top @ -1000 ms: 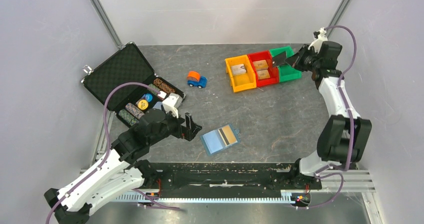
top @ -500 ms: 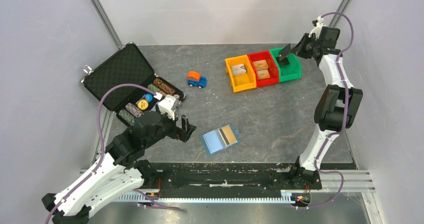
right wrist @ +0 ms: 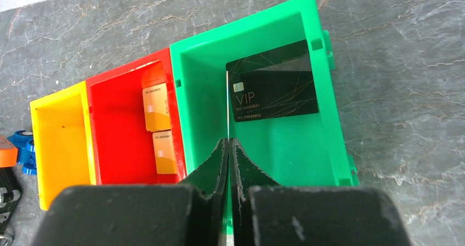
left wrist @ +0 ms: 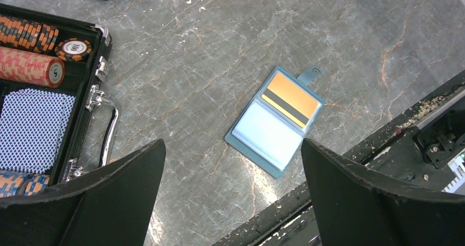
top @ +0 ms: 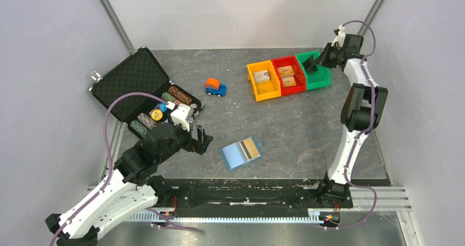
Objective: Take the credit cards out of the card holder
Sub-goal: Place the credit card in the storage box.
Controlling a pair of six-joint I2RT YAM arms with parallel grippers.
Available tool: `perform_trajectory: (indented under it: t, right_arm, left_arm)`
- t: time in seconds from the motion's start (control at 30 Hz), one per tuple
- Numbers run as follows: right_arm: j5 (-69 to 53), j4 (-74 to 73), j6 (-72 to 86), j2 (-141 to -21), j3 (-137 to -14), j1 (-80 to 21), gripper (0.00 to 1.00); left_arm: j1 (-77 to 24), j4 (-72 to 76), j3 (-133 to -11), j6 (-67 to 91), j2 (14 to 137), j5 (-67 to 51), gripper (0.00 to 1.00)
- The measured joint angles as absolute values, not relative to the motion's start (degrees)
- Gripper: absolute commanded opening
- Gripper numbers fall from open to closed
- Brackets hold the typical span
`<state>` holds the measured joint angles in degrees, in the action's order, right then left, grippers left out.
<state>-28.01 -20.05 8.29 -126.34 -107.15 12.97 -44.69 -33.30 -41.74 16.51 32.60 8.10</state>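
Observation:
The light-blue card holder [top: 241, 152] lies open on the grey floor near the front edge, also in the left wrist view [left wrist: 277, 120]. An orange card with a black stripe [left wrist: 290, 97] sits in its tab-side pocket. My left gripper [top: 202, 141] hovers open just left of it, with nothing between its fingers [left wrist: 231, 147]. My right gripper [right wrist: 227, 142] is shut on a dark credit card [top: 310, 63], seen edge-on as a thin line [right wrist: 226, 103] above the green bin [right wrist: 285, 147]. A black VIP card [right wrist: 274, 90] lies inside that bin.
The red bin [right wrist: 120, 131] holds two gold cards [right wrist: 156, 106] and the yellow bin [top: 263, 87] a grey one [top: 262, 75]. A blue-and-orange toy car [top: 215, 87] stands mid-table. An open black case [top: 137, 84] of poker chips lies at the left. A black rail [top: 247, 191] runs along the front.
My right arm has come down, keeping the dark card over the green bin. My left gripper has pulled back slightly to the left, still open.

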Motion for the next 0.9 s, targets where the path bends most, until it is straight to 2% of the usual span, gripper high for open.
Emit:
perform_trajectory:
  t: [0.9]
  right_arm:
    - [-29.89,-12.12,9.96,-134.04,-109.71,13.04,0.0]
  left_arm:
    - [-44.69,-32.93,-41.74,16.51,36.47,8.91,1.0]
